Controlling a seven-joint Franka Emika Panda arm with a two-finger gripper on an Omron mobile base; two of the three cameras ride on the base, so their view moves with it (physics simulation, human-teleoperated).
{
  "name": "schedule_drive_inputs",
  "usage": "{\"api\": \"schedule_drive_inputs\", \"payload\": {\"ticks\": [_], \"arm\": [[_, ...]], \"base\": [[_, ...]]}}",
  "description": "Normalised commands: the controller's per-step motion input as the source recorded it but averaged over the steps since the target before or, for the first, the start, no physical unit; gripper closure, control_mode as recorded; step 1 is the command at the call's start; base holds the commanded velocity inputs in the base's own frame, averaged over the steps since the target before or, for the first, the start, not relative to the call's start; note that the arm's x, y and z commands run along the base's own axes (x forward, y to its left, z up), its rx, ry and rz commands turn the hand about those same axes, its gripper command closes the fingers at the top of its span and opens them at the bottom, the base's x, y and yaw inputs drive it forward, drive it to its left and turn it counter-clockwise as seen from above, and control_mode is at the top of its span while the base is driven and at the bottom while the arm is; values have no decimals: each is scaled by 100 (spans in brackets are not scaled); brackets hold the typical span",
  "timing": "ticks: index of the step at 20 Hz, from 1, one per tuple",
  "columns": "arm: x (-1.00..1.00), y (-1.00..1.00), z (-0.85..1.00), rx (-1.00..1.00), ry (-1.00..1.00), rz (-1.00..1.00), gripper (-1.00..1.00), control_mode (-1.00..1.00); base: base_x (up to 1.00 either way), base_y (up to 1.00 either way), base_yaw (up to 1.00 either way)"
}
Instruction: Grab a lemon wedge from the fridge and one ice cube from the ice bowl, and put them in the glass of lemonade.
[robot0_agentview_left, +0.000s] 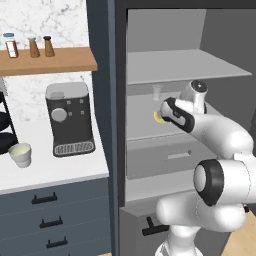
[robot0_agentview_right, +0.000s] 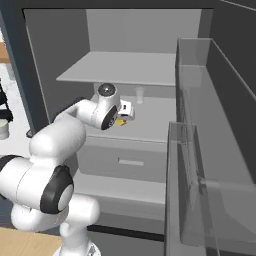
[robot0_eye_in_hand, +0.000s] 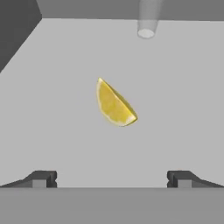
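The fridge (robot0_agentview_left: 119, 150) stands open and my arm reaches onto its middle shelf (robot0_agentview_right: 150, 127). There the lemon wedge (robot0_eye_in_hand: 114, 105) lies, bright yellow, a short way ahead of my open gripper (robot0_eye_in_hand: 111, 179) and centred between the fingertips (robot0_eye_in_hand: 43, 178), untouched. From the base views the lemon wedge (robot0_agentview_right: 121, 121) peeks out just under the hand (robot0_agentview_right: 126, 110), and a sliver of the wedge (robot0_agentview_left: 158, 117) shows beside the gripper (robot0_agentview_left: 164, 114). The glass of lemonade (robot0_agentview_left: 20, 154) sits on the white counter at the left. The ice bowl and ice cube are out of view.
A small clear glass (robot0_eye_in_hand: 147, 22) stands at the shelf's back, beyond the wedge. Another shelf (robot0_agentview_left: 185, 67) hangs close above my hand, a drawer (robot0_agentview_right: 131, 161) below. The fridge door with its clear bins (robot0_agentview_right: 210, 150) swings out on the right. A coffee machine (robot0_agentview_left: 70, 119) and black rack (robot0_agentview_left: 4, 130) occupy the counter.
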Motion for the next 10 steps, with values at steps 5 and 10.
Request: {"api": "schedule_drive_inputs", "payload": {"ticks": [5, 10], "arm": [[30, -1, -35, 0, 2, 9, -100, -100], [31, -9, -17, 0, 0, 6, -100, -100]], "base": [[0, 0, 0], [0, 0, 0]]}}
